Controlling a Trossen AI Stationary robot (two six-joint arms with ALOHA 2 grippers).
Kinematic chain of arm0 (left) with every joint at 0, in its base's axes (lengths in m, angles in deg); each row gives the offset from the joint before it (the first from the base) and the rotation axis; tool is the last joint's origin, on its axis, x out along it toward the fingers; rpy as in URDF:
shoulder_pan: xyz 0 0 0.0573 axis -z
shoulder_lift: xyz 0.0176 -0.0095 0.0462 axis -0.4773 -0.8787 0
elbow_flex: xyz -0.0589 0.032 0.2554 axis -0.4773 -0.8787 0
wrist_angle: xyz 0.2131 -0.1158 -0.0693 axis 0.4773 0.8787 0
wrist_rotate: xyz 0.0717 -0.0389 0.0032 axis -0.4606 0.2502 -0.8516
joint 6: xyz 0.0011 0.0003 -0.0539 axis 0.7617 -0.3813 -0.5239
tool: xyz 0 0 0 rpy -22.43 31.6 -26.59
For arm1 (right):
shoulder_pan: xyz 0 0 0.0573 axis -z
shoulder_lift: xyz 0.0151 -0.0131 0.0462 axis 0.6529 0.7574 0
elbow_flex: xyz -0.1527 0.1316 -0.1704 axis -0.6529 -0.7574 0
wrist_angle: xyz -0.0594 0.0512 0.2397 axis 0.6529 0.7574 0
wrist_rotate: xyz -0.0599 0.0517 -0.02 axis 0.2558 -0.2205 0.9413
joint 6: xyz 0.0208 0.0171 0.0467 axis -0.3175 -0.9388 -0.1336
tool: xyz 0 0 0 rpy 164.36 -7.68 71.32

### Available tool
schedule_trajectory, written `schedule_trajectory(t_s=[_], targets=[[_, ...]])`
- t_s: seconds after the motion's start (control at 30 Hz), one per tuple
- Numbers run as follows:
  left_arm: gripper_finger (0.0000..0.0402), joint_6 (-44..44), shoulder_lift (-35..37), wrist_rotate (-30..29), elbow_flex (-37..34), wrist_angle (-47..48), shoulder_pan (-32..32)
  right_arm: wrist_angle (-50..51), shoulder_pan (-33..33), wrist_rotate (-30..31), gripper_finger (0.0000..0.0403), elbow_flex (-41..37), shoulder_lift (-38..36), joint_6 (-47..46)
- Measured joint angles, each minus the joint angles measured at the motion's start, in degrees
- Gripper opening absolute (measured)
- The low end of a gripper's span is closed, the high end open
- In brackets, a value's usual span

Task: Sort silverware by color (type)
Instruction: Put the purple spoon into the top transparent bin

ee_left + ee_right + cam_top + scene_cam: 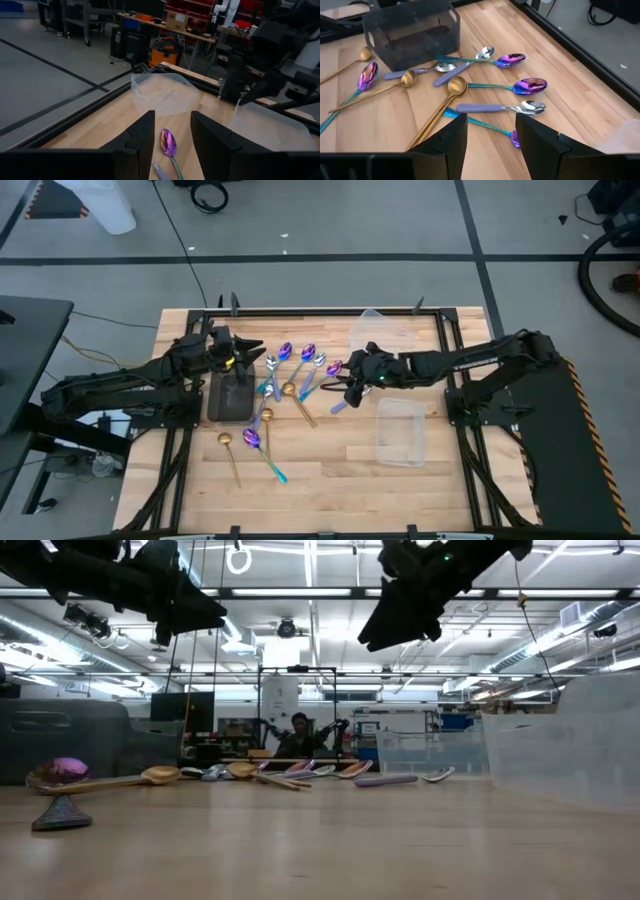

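I have the right gripper (490, 131) hovering over the spoon pile on the wooden counter (330, 470), fingers partly open and holding nothing. Directly between my fingers lies an iridescent purple-blue spoon with a teal handle (482, 125), its handle slipping under a silver spoon with a lilac handle (500, 107) and just beside a gold spoon (437, 112). That closeness is the tricky part, I judge: I want to come down on the teal handle clear of the lilac one, fingers straddling it crosswise, or I'll drag two spoons at once. More iridescent spoons (527, 85) lie near the dark grey rectangular tray (412, 35). The left gripper (171, 131) waits, also open and empty, above another iridescent spoon (168, 142). The clear plastic container (400, 430) sits close to my right arm.
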Motion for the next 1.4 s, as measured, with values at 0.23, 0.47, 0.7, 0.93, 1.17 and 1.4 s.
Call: schedule_trajectory(t_s=[0.23,0.47,0.7,0.93,1.17,1.4], targets=[[0.0135,0.4,0.0,0.0,0.0,0.0,0.0,0.2,0.0,-1.0,0.0178,3.8,6.3,-0.1],[0.0134,0.4,0.0,0.0,0.0,0.0,0.0,0.2,-0.4,-3.5,0.0178,8.6,13.2,-0.4],[0.0134,0.4,0.0,0.0,0.0,0.1,0.0,12.8,-0.8,-11.5,0.0178,14.0,18.7,1.2],[0.0135,0.4,0.0,0.0,0.0,-0.1,0.0,27.8,-0.8,-15.3,0.0178,16.1,23.7,8.1],[0.0135,0.4,0.0,0.0,0.0,0.0,0.0,31.1,0.8,-13.5,0.0178,16.1,27.1,13.8],[0.0134,0.4,0.0,0.0,0.0,0.0,0.0,31.3,2.3,-14.0,0.0178,16.0,26.9,17.8]])
